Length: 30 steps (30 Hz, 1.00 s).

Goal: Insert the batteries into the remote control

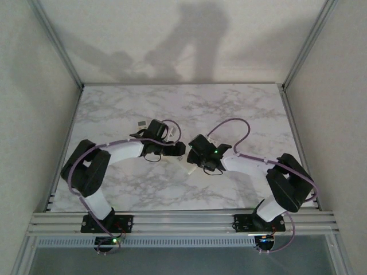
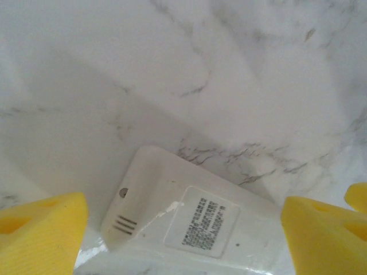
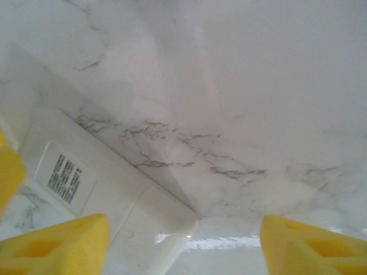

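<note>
The remote control (image 2: 189,217) lies back up on the marble table, its printed label and three small slots showing. My left gripper (image 2: 183,243) hangs over it, open, with the yellow fingers (image 2: 43,235) on either side of the label end. My right gripper (image 3: 183,246) is open too, over the other end of the remote control (image 3: 103,195), where a seam crosses the back near its rounded corner. From above, both grippers (image 1: 175,150) (image 1: 196,157) meet mid-table over the remote control (image 1: 186,167). The batteries are out of view.
A small pale object (image 1: 141,124) lies on the table (image 1: 241,109) just behind the left arm's wrist. Metal frame rails (image 1: 292,132) and plain walls border the table on the left, right and back.
</note>
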Motion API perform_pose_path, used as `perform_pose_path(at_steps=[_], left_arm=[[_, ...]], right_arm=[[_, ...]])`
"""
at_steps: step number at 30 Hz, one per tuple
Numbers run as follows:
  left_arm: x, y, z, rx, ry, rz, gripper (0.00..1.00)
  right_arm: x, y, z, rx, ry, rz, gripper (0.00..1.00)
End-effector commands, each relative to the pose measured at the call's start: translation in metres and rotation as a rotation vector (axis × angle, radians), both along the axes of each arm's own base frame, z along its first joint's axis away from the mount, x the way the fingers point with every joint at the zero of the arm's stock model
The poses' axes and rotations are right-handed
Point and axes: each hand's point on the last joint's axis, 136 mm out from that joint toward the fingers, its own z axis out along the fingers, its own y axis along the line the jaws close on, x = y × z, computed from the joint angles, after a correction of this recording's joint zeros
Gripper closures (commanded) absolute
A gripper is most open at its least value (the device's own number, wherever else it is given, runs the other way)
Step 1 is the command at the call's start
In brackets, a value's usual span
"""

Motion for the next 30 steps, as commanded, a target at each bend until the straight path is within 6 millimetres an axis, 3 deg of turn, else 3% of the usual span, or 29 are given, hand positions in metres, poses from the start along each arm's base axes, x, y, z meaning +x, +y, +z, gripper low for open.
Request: perform_pose_path(at_steps=[1, 4, 7, 13, 20, 25, 30], left_arm=[[0.021, 0.03, 0.048, -0.018, -0.135, 0.192, 0.1], [0.023, 0.056, 0.072, -0.094, -0.172, 0.333, 0.09], [0.019, 0.079, 0.085, -0.141, -0.178, 0.426, 0.08], [0.004, 0.095, 0.092, -0.186, -0.151, 0.473, 0.05], [-0.007, 0.103, 0.096, -0.231, -0.129, 0.514, 0.04], [-0.017, 0.089, 0.096, -0.307, -0.074, 0.45, 0.07], [-0.025, 0.085, 0.083, -0.317, 0.011, 0.429, 0.07]], right_arm=[[0.01, 0.003, 0.018, -0.194, -0.092, 0.315, 0.19], [0.012, 0.018, 0.015, -0.288, -0.058, 0.522, 0.16], [0.012, 0.04, 0.008, -0.268, -0.026, 0.647, 0.12], [0.011, 0.056, -0.021, -0.313, 0.063, 0.735, 0.05], [0.005, 0.058, -0.044, -0.376, 0.111, 0.777, 0.23], [-0.002, 0.06, -0.049, -0.36, 0.135, 0.816, 0.49], [-0.002, 0.066, -0.043, -0.331, 0.125, 0.825, 0.52]])
